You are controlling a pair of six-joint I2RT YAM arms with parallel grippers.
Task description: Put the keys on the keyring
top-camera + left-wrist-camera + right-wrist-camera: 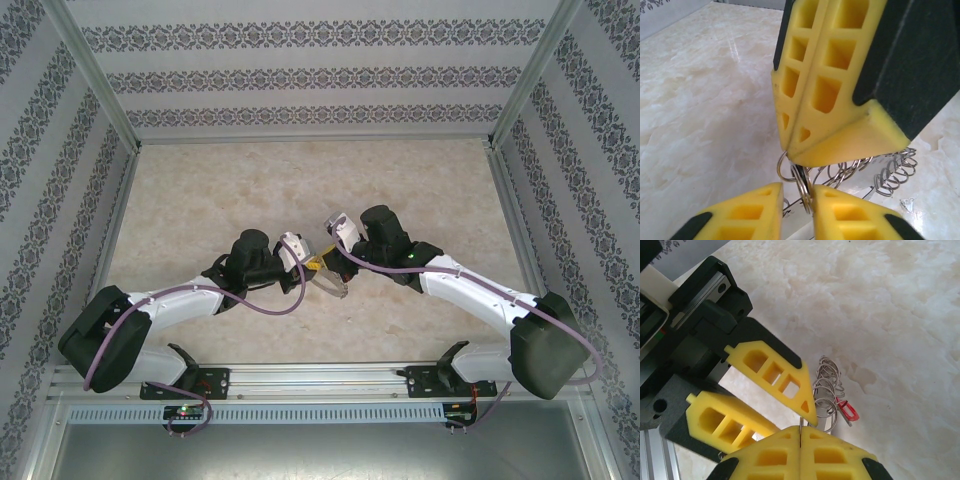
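The keyring [875,172], a silvery wire loop strung with small rings, hangs from my right gripper above the marble table [700,100]. My right gripper [800,432] is shut on one thin metal ring, whose edge sticks up between its fingertips. In the left wrist view the right gripper [792,150] hangs from above with small rings dangling at its tip. My left gripper [797,195] stands open just below, with a split ring [805,187] in the gap, resting against its right finger. A key with a red tag [847,411] hangs beside the keyring's coil [826,387]. From above, the left gripper [308,262] and right gripper [328,255] meet tip to tip over the keyring [335,285].
The marble table top [300,180] stretches bare behind the grippers. Patterned walls [320,70] with aluminium posts enclose it on three sides. A metal rail [320,380] with the arm bases runs along the near edge.
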